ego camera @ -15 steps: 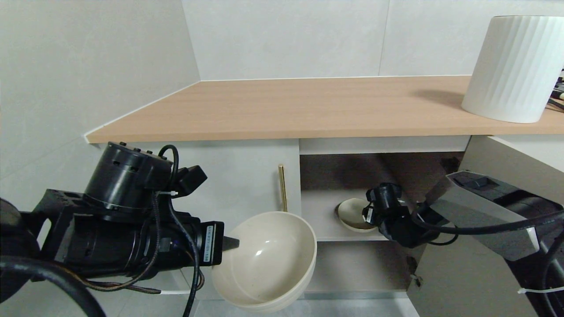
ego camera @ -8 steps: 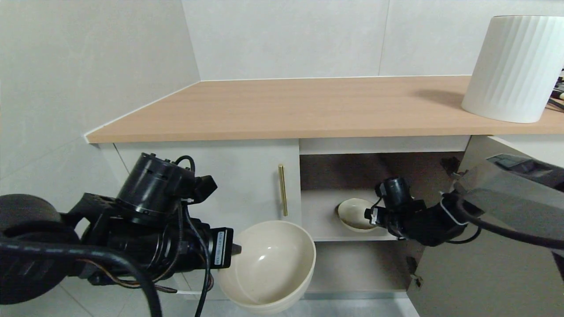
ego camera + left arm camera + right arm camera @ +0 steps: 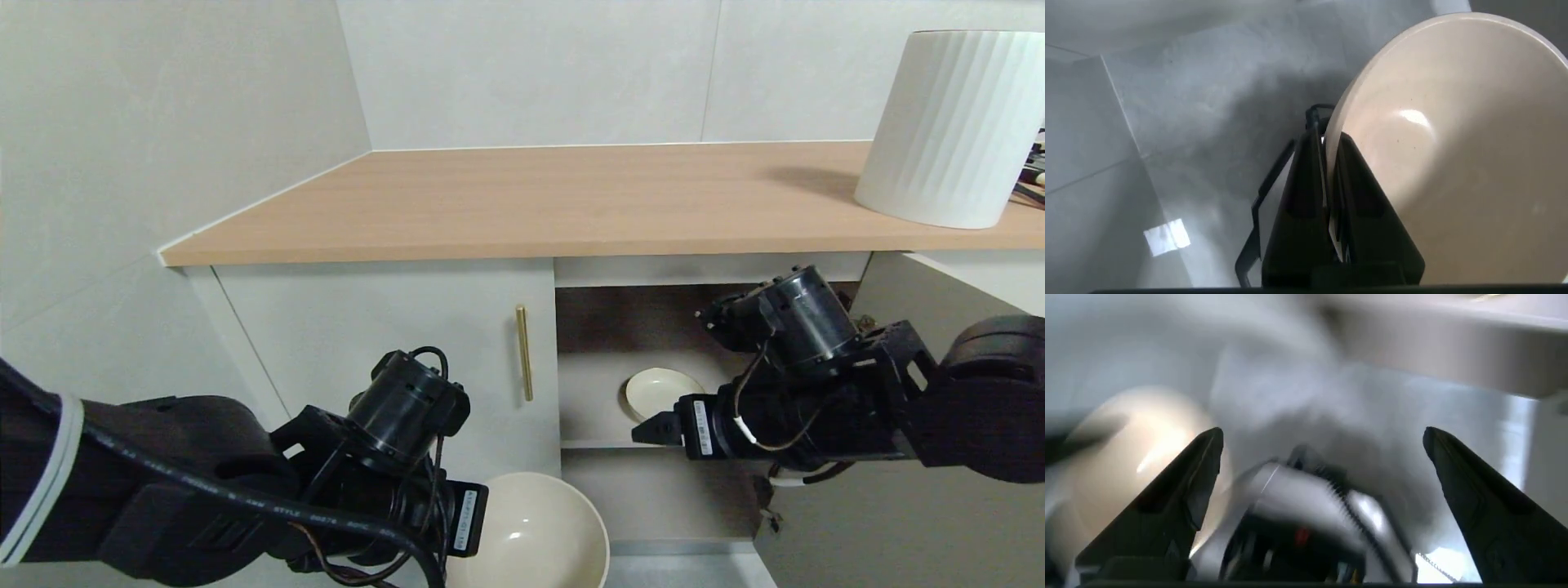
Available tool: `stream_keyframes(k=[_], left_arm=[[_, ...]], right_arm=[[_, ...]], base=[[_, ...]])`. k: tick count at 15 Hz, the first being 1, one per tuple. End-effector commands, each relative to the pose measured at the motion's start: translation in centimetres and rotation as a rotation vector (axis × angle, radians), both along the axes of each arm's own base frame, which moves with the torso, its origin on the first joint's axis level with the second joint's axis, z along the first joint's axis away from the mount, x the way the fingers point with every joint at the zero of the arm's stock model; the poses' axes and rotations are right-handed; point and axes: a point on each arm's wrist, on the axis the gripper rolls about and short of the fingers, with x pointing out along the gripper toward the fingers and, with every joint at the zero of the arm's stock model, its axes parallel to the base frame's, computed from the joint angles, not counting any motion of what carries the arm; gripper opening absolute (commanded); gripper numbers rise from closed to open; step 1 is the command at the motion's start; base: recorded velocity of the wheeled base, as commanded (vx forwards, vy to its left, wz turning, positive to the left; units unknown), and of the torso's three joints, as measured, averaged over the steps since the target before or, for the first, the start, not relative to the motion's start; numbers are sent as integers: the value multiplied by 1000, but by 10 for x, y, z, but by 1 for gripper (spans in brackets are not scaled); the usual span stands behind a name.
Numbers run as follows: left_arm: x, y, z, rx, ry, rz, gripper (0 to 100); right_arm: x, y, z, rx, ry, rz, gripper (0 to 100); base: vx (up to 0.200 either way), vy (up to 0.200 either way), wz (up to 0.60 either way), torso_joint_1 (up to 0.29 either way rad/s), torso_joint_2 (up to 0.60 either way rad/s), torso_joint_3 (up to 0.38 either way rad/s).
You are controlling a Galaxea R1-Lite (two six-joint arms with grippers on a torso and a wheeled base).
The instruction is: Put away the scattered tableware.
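Observation:
A large cream bowl (image 3: 531, 535) hangs low in front of the cupboard, with my left gripper (image 3: 1327, 192) shut on its rim (image 3: 1372, 106); one finger is inside the bowl and one outside. A small cream dish (image 3: 661, 390) lies flat on the shelf (image 3: 588, 408) inside the open cupboard. My right gripper (image 3: 651, 429) is just outside the cupboard's opening, in front of and slightly below the dish, not touching it. Its fingers (image 3: 1196, 490) stand wide apart in the right wrist view with nothing between them.
The left cupboard door with its gold handle (image 3: 523, 363) is closed. The right door (image 3: 898, 506) stands open beside my right arm. A white ribbed container (image 3: 955, 122) stands on the wooden countertop (image 3: 531, 196) at the far right.
My right gripper has drawn back out of the cupboard, leaving the small dish on the shelf. My left arm has sunk lower and shifted right with the bowl.

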Motion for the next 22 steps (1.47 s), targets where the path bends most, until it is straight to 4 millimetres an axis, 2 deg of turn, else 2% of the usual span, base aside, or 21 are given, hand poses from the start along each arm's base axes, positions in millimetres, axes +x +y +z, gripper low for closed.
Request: stream_keyframes(k=[1,4,6,7,11,14,15,22], left_arm=[[-1,-3,-3,8,7,-10,0],[-2,-3,-1,2,0,-12,0],[-3,-4,3,-12,-22,-18,0],[-3,-4,3,-23,-35,-18,0],[-7,-4,-2,-32,-89,-61,0],[-7,-4,-2,-26,-93,-60,0],[-7,-4,-3,-25,-92,-60,0],[-7,-4,-2,-27,-94,-58,0]], right_arm=[[-31,16,15,26,-21,117,100],[-35,31,-1,-14,22,157,100],[-30,43,-24,-65,77,170,100],[-31,47,-29,-75,86,180,100],[-31,54,-39,-96,107,194,100],[-32,54,-39,-96,109,194,100],[-31,55,-40,-99,110,195,0],[-30,58,-46,-107,121,196,0]], base=[[0,0,0,0,0,0],[0,0,0,0,0,0],[0,0,0,0,0,0],[0,0,0,0,0,0],[0,0,0,0,0,0],[0,0,0,0,0,0],[0,0,0,0,0,0],[0,0,0,0,0,0]])
